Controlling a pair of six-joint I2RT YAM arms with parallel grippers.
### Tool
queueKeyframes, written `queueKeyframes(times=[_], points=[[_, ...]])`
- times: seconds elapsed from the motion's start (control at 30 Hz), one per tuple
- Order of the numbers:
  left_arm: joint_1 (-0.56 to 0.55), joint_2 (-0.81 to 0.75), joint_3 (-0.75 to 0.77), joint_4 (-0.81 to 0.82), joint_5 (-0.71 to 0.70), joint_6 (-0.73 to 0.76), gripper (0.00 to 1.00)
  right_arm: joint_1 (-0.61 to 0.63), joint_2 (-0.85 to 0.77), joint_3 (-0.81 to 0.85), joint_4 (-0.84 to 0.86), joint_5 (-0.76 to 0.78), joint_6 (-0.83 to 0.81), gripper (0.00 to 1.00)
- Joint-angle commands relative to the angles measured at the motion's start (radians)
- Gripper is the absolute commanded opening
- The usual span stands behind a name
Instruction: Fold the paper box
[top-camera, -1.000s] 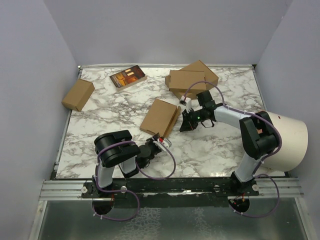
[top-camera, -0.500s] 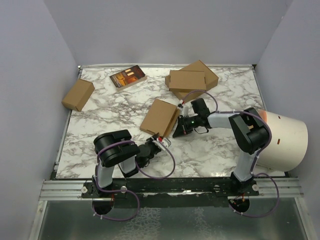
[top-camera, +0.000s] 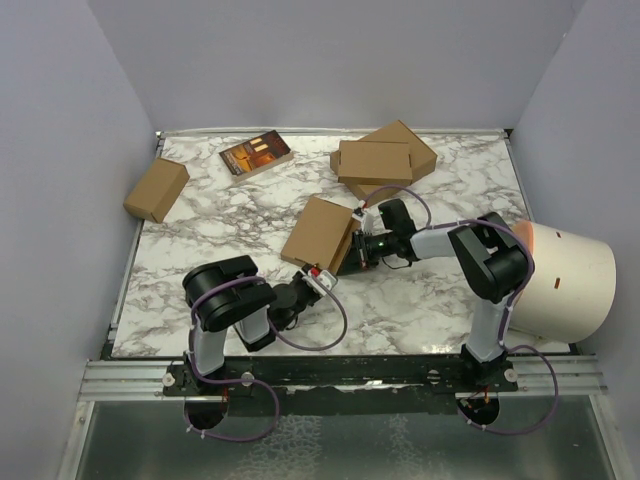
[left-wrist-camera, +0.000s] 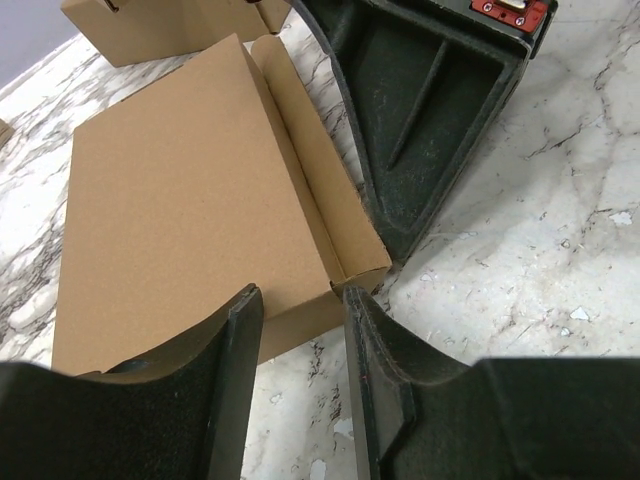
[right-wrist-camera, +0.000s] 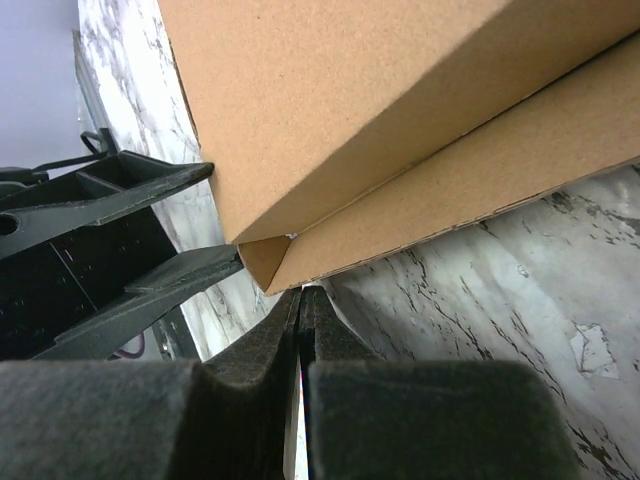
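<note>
Left pincer (left-wrist-camera: 300, 295) part spread, box (left-wrist-camera: 180, 200) corner just ahead between its tips, right pincer (right-wrist-camera: 301, 298) pressed together, tips touching the box's side flap

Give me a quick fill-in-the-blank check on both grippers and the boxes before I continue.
1. The right gripper is ____, its tip at the side flap of the paper box.
2. The left gripper is ____ at that box's near corner.
3. Beyond it, ____ brown boxes lie stacked.
Missing words: shut; open; two.
</note>
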Motion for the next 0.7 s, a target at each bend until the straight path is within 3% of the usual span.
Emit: queueKeyframes(times=[0.0, 0.27, 0.6, 0.67], points=[[0.007, 0.067, -0.041, 0.140, 0.176, -0.128, 0.39, 0.002, 0.017, 0.001, 0.064, -0.054, 0.032, 0.03], [0.018, 0.040, -0.019, 0.036, 0.220, -0.132, 0.45, 0.002, 0.025, 0.002, 0.085, -0.086, 0.052, 0.03], [0.018, 0.009, 0.020, -0.081, 0.160, -0.115, 0.46, 0.003, 0.043, 0.018, 0.094, -0.108, 0.061, 0.02], [0.018, 0.008, 0.027, -0.096, 0.151, -0.116, 0.50, 0.004, 0.041, 0.018, 0.094, -0.112, 0.061, 0.02]])
